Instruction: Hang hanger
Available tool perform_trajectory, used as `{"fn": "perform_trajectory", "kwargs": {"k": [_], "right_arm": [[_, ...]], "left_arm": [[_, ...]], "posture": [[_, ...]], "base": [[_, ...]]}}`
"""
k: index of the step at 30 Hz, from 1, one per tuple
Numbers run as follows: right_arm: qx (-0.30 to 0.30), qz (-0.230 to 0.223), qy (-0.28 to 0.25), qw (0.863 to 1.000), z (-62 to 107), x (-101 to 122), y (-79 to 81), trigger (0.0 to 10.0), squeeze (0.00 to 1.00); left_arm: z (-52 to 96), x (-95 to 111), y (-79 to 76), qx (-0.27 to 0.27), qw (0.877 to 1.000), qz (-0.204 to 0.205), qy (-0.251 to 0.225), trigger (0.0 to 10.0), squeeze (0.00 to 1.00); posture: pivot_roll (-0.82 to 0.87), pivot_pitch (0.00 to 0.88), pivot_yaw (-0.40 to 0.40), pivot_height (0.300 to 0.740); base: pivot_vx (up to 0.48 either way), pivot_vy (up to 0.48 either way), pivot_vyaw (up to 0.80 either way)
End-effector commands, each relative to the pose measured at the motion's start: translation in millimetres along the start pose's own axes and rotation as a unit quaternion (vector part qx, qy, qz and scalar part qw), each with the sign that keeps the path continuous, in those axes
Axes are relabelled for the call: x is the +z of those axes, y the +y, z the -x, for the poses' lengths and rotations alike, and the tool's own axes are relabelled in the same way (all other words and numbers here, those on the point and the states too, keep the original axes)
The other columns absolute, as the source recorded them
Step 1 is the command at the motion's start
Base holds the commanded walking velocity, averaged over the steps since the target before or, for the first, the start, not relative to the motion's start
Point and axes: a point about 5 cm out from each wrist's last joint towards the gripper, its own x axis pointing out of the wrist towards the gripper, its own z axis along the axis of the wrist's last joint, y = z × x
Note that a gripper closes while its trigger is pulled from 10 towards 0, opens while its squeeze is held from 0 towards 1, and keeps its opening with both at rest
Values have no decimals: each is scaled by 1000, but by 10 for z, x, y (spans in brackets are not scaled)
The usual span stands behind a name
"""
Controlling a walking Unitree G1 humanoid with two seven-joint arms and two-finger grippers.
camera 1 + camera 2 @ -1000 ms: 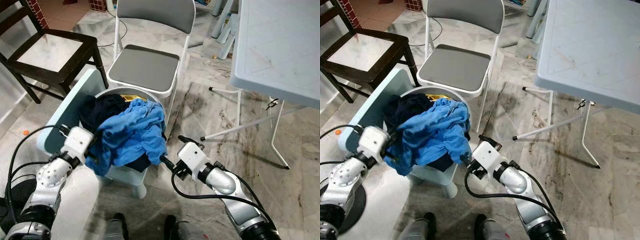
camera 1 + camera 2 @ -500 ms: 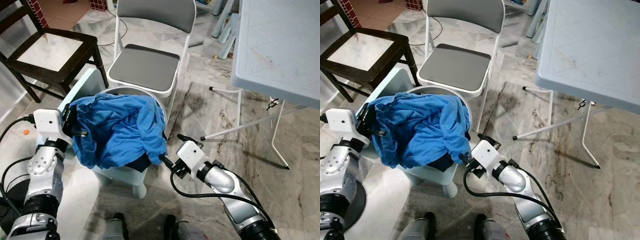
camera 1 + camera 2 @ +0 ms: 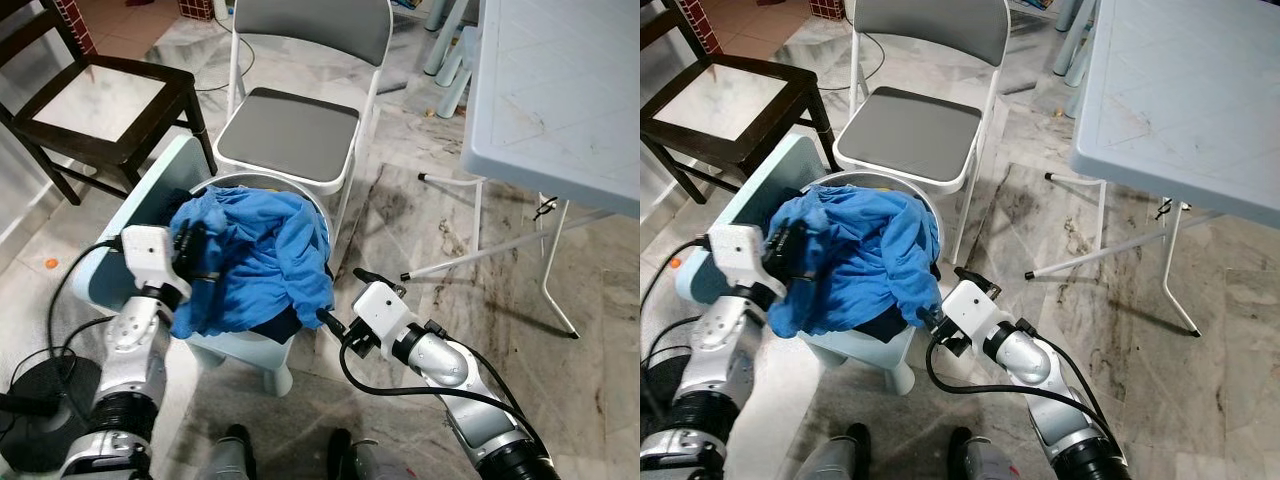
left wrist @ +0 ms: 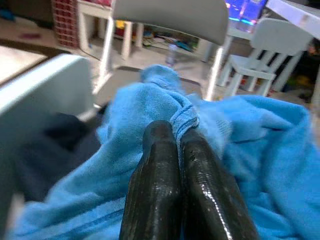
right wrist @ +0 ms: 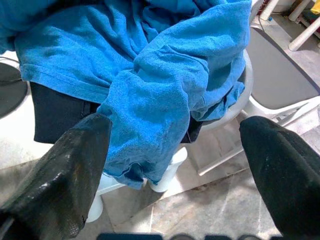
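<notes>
Blue garment [image 3: 262,262] over basket [image 3: 322,222], marble floor [image 3: 420,250].

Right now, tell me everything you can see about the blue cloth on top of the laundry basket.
The blue cloth looks like soft terry, bright blue, crumpled and draped over the round white basket, which stands on a pale stool. Dark clothes lie under it. One hemmed edge hangs over the basket's front. The left claw is shut on a fold of it; the right claw is open, close to the hanging edge.
</notes>
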Motion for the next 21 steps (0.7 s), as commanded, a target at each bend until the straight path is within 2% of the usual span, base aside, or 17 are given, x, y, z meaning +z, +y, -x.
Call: {"fn": "perform_trajectory", "kwargs": {"k": [1,2,4,8,9,10,12,13,14,16,17,20,21], "right_arm": [[2,-1,17,1000,31,-77,15,10000,0],[1,-1,19,1000,36,-81,11,10000,0],[-1,-1,20,1000,44,-89,5,10000,0],[-1,-1,22,1000,58,-95,8,10000,0],[-1,-1,22,1000,58,-95,8,10000,0],[-1,-1,24,1000,64,-104,4,10000,0],[-1,-1,25,1000,66,-108,3,10000,0],[-1,-2,26,1000,68,-113,2,10000,0],[-1,-2,26,1000,68,-113,2,10000,0],[2,-2,27,1000,61,-117,10,10000,0],[4,-3,27,1000,52,-116,17,10000,0],[7,-3,27,1000,39,-113,26,10000,0],[9,-3,26,1000,28,-108,32,10000,0]], "left_arm": [[0,-19,-44,-13,1000,-3,9,10000,847],[7,-49,-88,-19,1000,4,15,10000,1000],[31,-91,-104,-19,1000,7,23,10000,1000],[131,-162,-81,-17,998,-43,43,10000,1000],[131,-162,-81,-17,998,-43,43,10000,1000],[210,-151,-6,12,996,-83,42,10000,1000],[246,-141,26,26,994,-97,39,10000,1000],[297,-123,42,30,991,-129,35,10000,1000],[297,-123,42,30,991,-129,35,10000,1000],[414,-112,36,26,980,-197,23,10000,1000],[459,-131,30,26,976,-216,24,10000,1000],[491,-160,25,27,973,-226,30,10000,1000],[491,-141,-27,5,966,-259,21,10000,1000]], "posture": [[128,281,-85,740],[126,280,-85,740],[124,280,-85,740],[122,282,-85,740],[122,282,-85,740],[127,286,-85,740],[127,286,-85,740],[130,289,-87,740],[130,289,-87,740],[141,292,-91,740],[146,292,-92,740],[148,292,-93,740],[156,294,-96,740]], "base": [[0,0,0],[0,0,0],[0,0,0],[0,0,0],[0,0,0],[0,0,0],[0,0,0],[0,0,0],[0,0,0],[0,0,0],[0,0,0],[0,0,0],[0,0,0]]}}
